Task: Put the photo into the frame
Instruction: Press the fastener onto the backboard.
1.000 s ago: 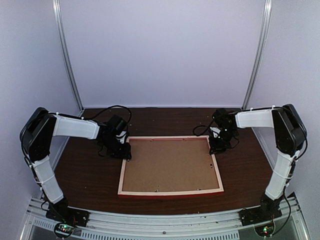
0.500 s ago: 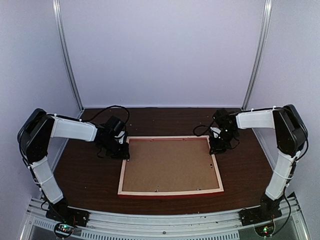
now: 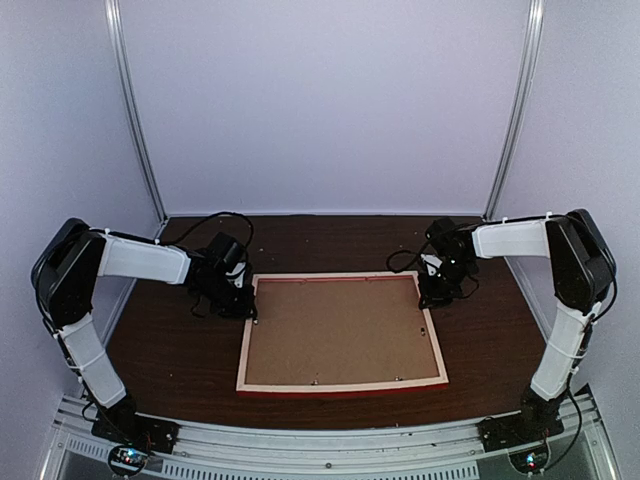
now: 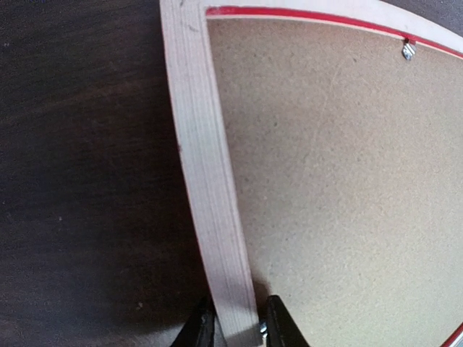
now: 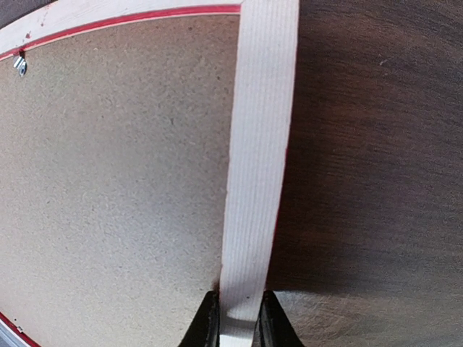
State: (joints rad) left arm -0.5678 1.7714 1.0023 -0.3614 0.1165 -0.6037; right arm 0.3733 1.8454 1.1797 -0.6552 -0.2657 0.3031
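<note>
L fingers pinch frame L rail | R fingers pinch R rail | frame flat, back-up, long axis L–R

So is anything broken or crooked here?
Nothing stands out. The frame lies flat, back side up, on the table, with the brown backing board sitting inside its rails. The left gripper and the right gripper each pinch a side rail. No cracks or spills show.

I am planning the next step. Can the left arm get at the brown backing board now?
Probably yes, but not at once: the left gripper is shut on the left rail of the frame. The backing board lies bare right beside it, with nothing on top.
</note>
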